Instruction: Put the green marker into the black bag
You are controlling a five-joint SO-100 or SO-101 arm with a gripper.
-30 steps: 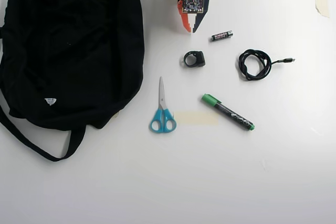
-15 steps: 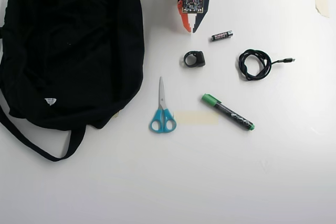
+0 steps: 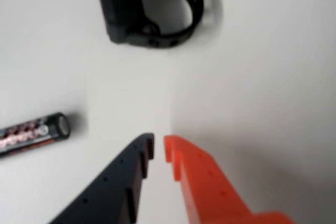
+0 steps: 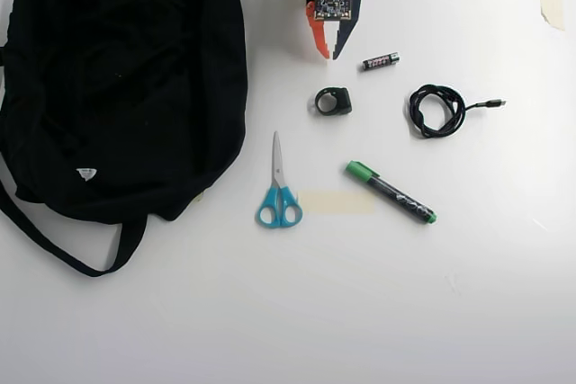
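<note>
Pincer (image 4: 329,53) sits at the top centre of the overhead view, tips pointing down the frame, one orange finger (image 4: 319,39) and one dark finger (image 4: 341,40). In the wrist view the pincer (image 3: 159,147) is nearly clenched, only a thin slit between the tips, gripping nothing, white desk (image 3: 273,77) under it.

Green marker (image 4: 391,192) lies flat on the desk (image 4: 360,312), right of centre in the overhead view, diagonal, green cap toward upper left. Well apart from the pincer, untouched.

Black bag (image 4: 126,78) fills the upper left, strap looping out at lower left, small white mark on the fabric.

Small black ring-shaped part (image 4: 333,101) lies just below the pincer tips; in the wrist view it is the blurred black loop (image 3: 149,9) at the top. Battery (image 4: 381,61) is just right of the tips, and at the left edge of the wrist view (image 3: 34,132). Coiled black cable (image 4: 437,110) lies farther right. Blue-handled scissors (image 4: 278,186) lie between bag and marker, beside a strip of tape (image 4: 336,201).
</note>
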